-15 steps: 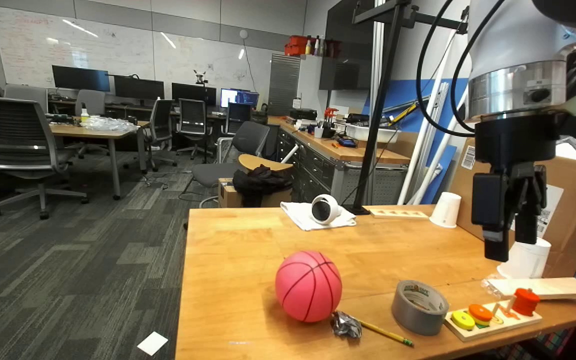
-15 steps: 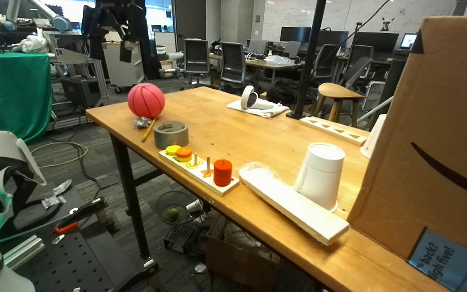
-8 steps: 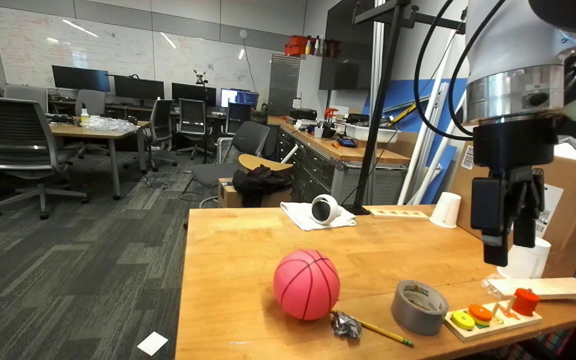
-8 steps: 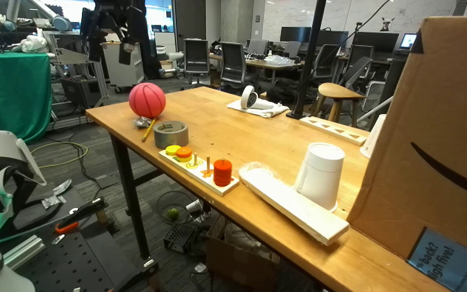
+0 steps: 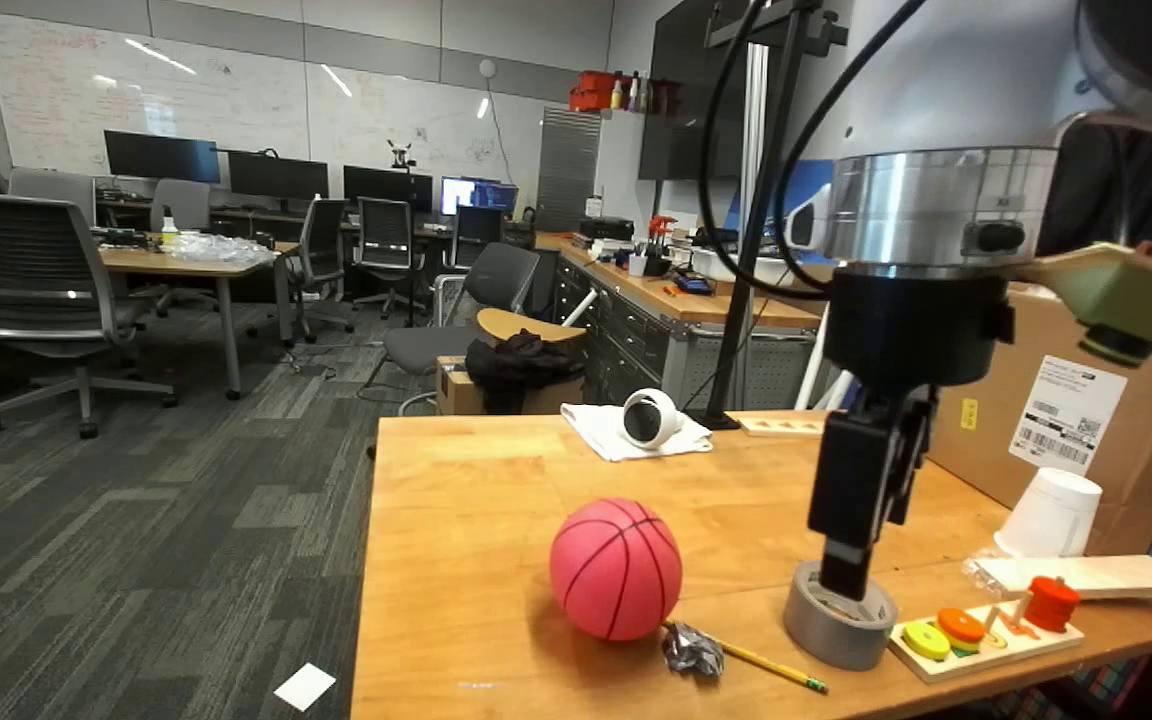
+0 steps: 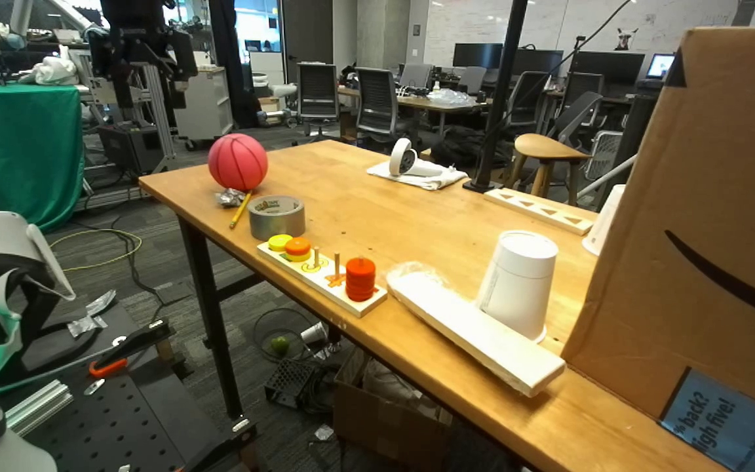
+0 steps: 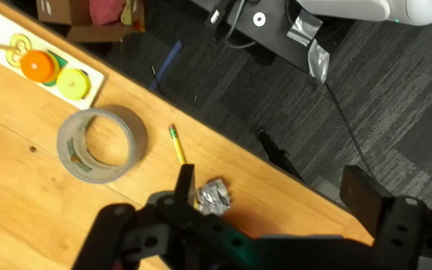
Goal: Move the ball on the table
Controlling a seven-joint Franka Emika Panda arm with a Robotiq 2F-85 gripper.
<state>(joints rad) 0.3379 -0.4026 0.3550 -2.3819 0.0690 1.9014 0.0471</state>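
Note:
The pink ball [image 5: 616, 570] with dark seams rests on the wooden table [image 5: 466, 490]; it also shows near the table's far corner in an exterior view [image 6: 238, 162]. My gripper [image 5: 871, 545] hangs above the table, apart from the ball, right of it in that view and overlapping the tape roll. In an exterior view my gripper [image 6: 148, 98] appears left of and higher than the ball. In the wrist view the gripper [image 7: 270, 170] has its fingers wide apart with nothing between them. There the ball is almost wholly hidden behind the gripper; only a reddish tint shows.
Beside the ball lie crumpled foil [image 5: 692, 650], a pencil [image 5: 771, 668] and a grey tape roll [image 5: 839, 635]. A peg board with coloured discs [image 5: 986, 640], a white plank [image 5: 1086, 576], a white cup [image 5: 1048, 512] and a cardboard box [image 5: 996, 420] stand farther right. A white controller [image 5: 649, 418] lies on a cloth.
My gripper has moved sideways and has turned. In the views it shifted left and a little down. The ball has shifted only very slightly.

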